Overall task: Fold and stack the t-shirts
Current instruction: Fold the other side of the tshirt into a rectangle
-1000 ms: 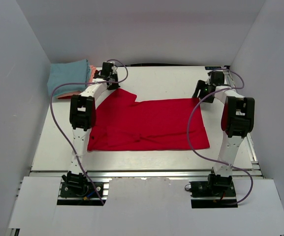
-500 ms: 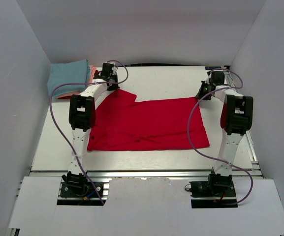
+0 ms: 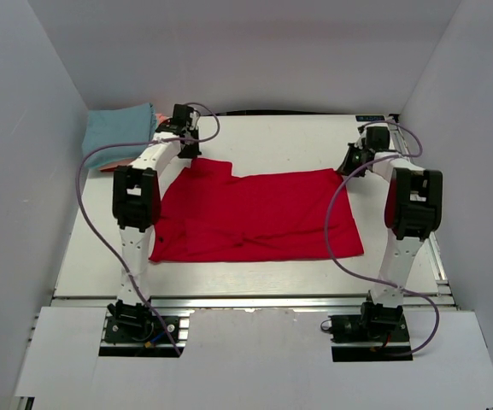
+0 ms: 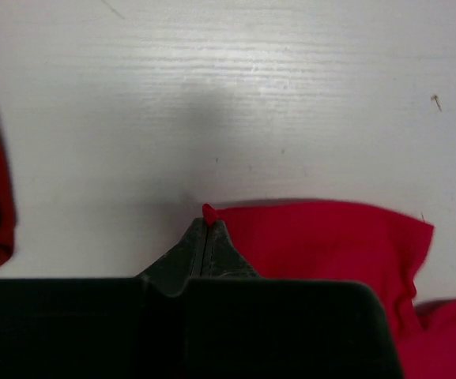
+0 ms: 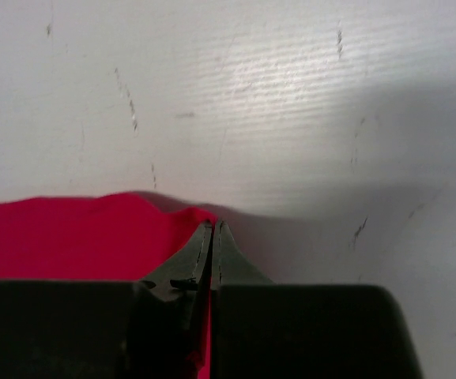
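R tool [image 5: 212, 224] has just snapped shut on far-right corner of red t-shirt [image 3: 263, 213], L tool [image 4: 206, 222] stays pinched on far-left corner, dragged slightly left; shirt spread on counter [image 3: 297, 137], so I reckon fold can start.

You are viewing a white table [image 3: 272, 141] standing inside a plain enclosure. A pale grey back wall [image 3: 246, 51], a left wall [image 3: 15, 188] and a right wall [image 3: 481, 145] are closing it in. An aluminium rail [image 3: 255, 301] is running along the near edge, a white panel [image 3: 255, 363] lying before it. Faint scuffs [image 5: 131, 106] are showing on the tabletop.
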Controlling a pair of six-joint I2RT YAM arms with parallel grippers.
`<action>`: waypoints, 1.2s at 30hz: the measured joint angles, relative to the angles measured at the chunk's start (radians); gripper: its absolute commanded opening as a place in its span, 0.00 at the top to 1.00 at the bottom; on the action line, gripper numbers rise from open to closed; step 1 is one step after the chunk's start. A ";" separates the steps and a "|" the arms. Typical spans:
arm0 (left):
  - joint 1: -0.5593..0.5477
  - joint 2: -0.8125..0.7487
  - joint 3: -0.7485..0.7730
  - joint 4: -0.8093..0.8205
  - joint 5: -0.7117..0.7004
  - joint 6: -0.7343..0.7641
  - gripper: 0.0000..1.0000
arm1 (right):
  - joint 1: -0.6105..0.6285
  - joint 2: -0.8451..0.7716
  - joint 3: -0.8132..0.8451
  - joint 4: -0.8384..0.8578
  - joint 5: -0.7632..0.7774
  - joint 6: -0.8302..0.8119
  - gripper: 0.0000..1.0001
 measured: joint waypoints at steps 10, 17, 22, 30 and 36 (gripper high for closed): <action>0.000 -0.273 -0.158 -0.024 -0.002 0.023 1.00 | 0.006 -0.174 -0.193 0.036 -0.027 -0.024 1.00; 0.000 -0.460 -0.409 -0.017 -0.002 0.023 1.00 | 0.006 -0.247 -0.281 0.034 -0.013 -0.051 1.00; 0.000 -0.560 -0.580 -0.009 -0.001 0.015 1.00 | 0.003 -0.309 -0.334 0.036 -0.005 -0.053 1.00; 0.000 -0.736 -0.718 -0.017 0.000 0.005 1.00 | -0.013 -0.382 -0.395 0.036 0.012 -0.071 1.00; 0.000 -0.848 -0.781 -0.019 -0.001 0.000 1.00 | -0.017 -0.418 -0.451 0.036 0.023 -0.079 1.00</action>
